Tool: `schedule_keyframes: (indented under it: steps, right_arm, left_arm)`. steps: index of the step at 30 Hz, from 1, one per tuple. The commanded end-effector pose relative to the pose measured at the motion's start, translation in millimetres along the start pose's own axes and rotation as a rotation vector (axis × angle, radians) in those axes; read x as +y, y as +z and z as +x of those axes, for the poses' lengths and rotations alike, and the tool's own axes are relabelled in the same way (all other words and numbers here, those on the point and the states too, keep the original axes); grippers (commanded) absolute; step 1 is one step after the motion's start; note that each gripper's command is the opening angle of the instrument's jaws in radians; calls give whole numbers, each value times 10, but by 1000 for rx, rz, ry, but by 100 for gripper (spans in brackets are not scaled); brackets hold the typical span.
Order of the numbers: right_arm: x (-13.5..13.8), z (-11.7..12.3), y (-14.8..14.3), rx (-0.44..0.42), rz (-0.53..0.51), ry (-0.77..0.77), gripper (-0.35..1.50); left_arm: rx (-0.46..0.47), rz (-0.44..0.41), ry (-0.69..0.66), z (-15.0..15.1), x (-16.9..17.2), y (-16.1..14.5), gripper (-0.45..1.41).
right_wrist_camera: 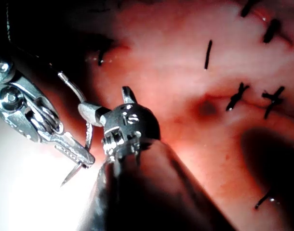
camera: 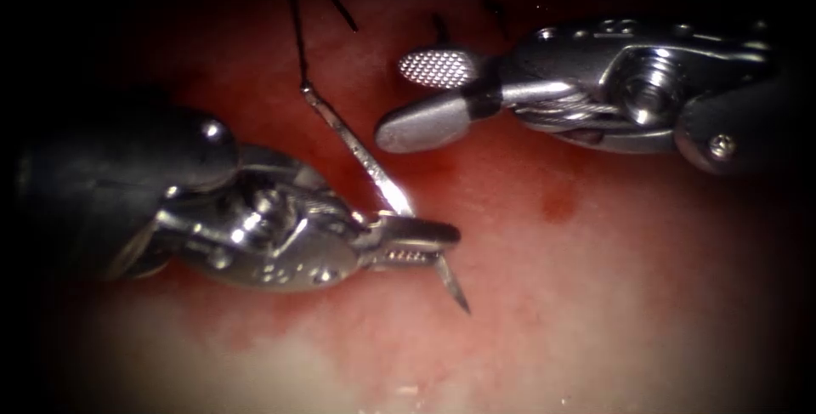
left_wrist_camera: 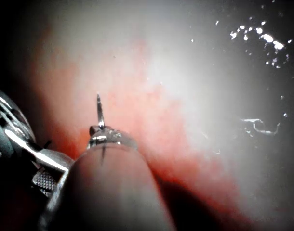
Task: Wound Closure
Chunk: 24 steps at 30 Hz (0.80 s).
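My left tool [camera: 444, 240] comes in from the lower left, its jaws shut on the curved needle [camera: 361, 152] close to the pointed end. The short tip [camera: 456, 292] sticks out below the jaws, just over the tissue [camera: 595, 295] and not in it. The needle's body rises up and left to its blunt end, where the black thread [camera: 294, 23] runs on upward. My right tool [camera: 393, 101] reaches in from the right with jaws open and nothing between them, just right of the needle's body. The left wrist view shows the needle tip [left_wrist_camera: 99, 109]; the right wrist view shows the needle [right_wrist_camera: 72, 174] in the left tool [right_wrist_camera: 65, 142].
Dark cut ends of thread [camera: 341, 8] from earlier stitches stand along the top of the tissue. Crossed stitches [right_wrist_camera: 237, 96] close the cut in the right wrist view. A spot of red fluid [camera: 557, 203] lies right of the needle, under the right tool.
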Motion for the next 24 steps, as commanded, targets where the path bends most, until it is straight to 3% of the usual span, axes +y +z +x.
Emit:
schedule_keyframes:
  steps: [1,11,16,17,18,24]
  right_arm:
    - [-4,-6,13,-6,10,-7,58]
    - [-9,-8,28,-30,16,-16,45]
    - [-12,-13,37,-28,29,-31,18]
    - [-12,-14,41,-27,33,-35,-1]
    - [-13,-15,44,-29,35,-38,-35]
    - [-11,-13,54,-20,-9,-78,-35]
  left_arm:
    - [1,-3,-4,6,5,9,-45]
    - [0,-4,6,7,4,9,-45]
    - [-1,-4,6,7,4,9,-45]
    - [-1,-4,12,7,4,9,-45]
    - [-1,-4,12,8,4,9,-45]
    - [-3,-4,11,9,4,9,-45]
